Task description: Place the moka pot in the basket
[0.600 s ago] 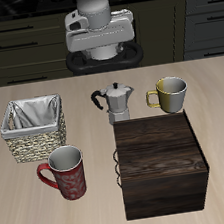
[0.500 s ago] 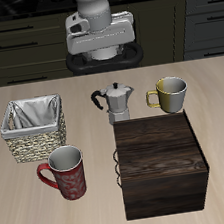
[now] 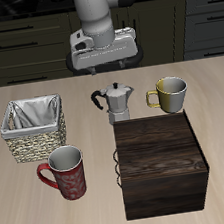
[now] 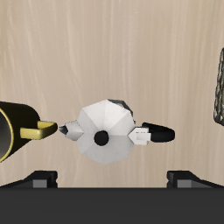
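The moka pot (image 3: 114,105) stands upright on the wooden surface (image 3: 97,207), toward the back, with bare surface all round its base. From the wrist view it shows from above: faceted silver body, black knob in the middle of the lid, dark handle sticking out to one side (image 4: 102,131). Farther in front of it sits the dark wooden box (image 3: 161,163), its back edge well apart from the pot's base. The yellow-rimmed metallic mug (image 3: 170,95) stands beside the pot, its handle turned toward it, a small gap between. The basket (image 3: 33,129) sits well apart on the pot's other side, open at the top, with clear surface between them. The red patterned mug (image 3: 65,173) stands before the basket. The gripper (image 3: 104,63) hangs above and behind the pot, pointing downward, its fingers (image 4: 38,179) spread wide and holding nothing.
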